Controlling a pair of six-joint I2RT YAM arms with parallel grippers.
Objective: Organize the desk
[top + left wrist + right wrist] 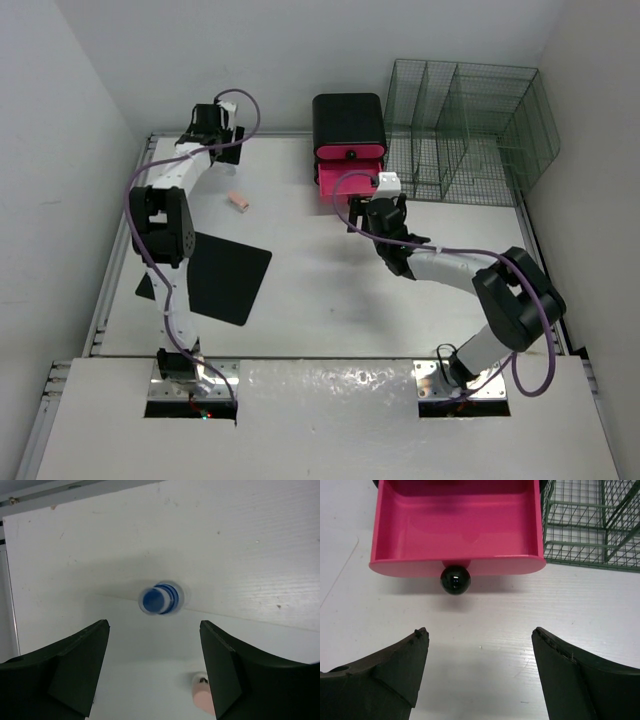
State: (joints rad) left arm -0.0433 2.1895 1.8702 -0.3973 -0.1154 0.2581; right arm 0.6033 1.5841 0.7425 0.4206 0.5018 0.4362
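White flat rectangular desk (330, 300), metal-railed, fills the white-walled alcove beneath both arms. Item: small round blue-capped clear container (160, 599), near the desk's far left corner, just ahead of the left gripper (154, 630), whose fingers are spread wide and empty. Item: pink plastic drawer (455, 525), standing out; right gripper (479, 632) faces it, likewise wide and empty. Advice: centre on the cap, descend straight and close gently, as it looks apt to tip.

White desk (330, 300), lying flat and level.
Big rectangular top, thin metal rails (105, 290) running along its left and right edges, matte surface showing faint specks and scuffs.
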